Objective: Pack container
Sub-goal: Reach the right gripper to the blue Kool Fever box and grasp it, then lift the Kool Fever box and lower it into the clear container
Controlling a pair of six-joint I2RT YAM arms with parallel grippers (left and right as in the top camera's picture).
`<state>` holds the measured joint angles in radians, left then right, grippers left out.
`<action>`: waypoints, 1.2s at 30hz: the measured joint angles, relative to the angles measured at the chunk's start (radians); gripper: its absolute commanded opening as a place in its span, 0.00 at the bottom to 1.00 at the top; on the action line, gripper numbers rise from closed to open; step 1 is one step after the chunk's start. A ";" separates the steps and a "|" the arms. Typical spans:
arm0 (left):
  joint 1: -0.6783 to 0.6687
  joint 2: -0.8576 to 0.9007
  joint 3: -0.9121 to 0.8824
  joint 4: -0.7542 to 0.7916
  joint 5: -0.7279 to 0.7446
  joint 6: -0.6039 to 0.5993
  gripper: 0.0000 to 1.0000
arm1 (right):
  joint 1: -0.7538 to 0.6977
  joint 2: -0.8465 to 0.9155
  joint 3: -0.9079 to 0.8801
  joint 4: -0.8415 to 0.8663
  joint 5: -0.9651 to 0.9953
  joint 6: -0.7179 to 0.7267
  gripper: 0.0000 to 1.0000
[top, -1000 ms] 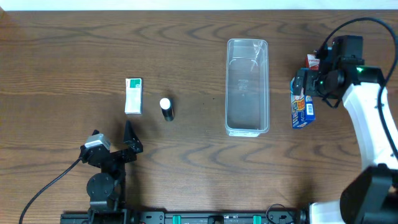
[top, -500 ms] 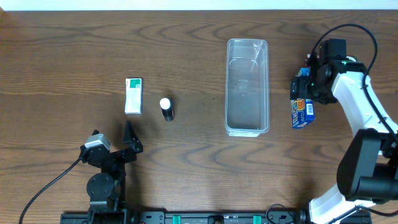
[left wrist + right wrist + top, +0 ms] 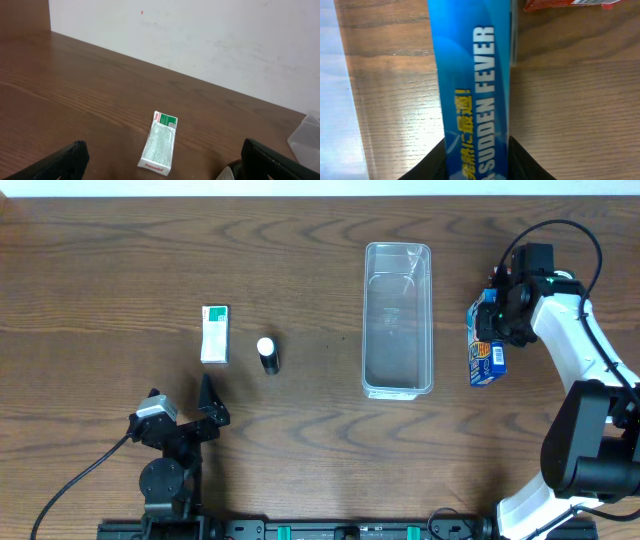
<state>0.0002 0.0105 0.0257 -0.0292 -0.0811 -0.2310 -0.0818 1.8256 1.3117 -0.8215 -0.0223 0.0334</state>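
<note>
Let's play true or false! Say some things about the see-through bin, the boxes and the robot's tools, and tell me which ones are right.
1. The clear container has nothing in it. True.
2. The blue box lies inside the container. False: it lies on the table, outside the container, on the right arm's side.
3. The right tool has a finger against each long side of the blue box. True.
4. The left tool holds the green-and-white box. False: that tool is open and holds nothing, and the box lies on the table apart from it.
5. The small black bottle has a white cap. True.
</note>
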 measured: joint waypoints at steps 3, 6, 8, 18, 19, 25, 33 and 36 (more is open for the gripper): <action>0.000 0.000 0.000 0.000 0.000 0.000 0.98 | 0.000 0.000 0.000 0.000 -0.006 0.011 0.28; 0.000 0.000 0.000 0.000 0.000 0.000 0.98 | 0.000 0.000 0.000 0.000 -0.016 0.019 0.18; 0.000 0.000 0.000 0.000 0.000 0.000 0.98 | 0.000 0.000 0.000 0.000 -0.024 0.027 0.16; 0.000 0.000 0.000 0.000 0.000 0.000 0.98 | 0.000 -0.012 0.000 -0.008 -0.055 0.031 0.17; 0.000 0.000 0.000 0.000 0.000 0.000 0.98 | 0.000 -0.024 0.001 -0.014 -0.065 0.031 0.17; 0.000 0.000 0.000 0.000 0.000 0.000 0.98 | 0.000 -0.155 0.059 -0.073 -0.141 0.044 0.16; 0.000 0.000 0.000 0.000 0.000 0.000 0.98 | 0.001 -0.444 0.157 0.009 -0.466 0.112 0.17; 0.000 0.000 0.000 0.000 0.000 0.000 0.98 | 0.015 -0.499 0.162 0.024 -0.550 0.144 0.18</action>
<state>0.0002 0.0101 0.0257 -0.0292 -0.0811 -0.2310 -0.0669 1.3262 1.4738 -0.7971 -0.5728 0.1772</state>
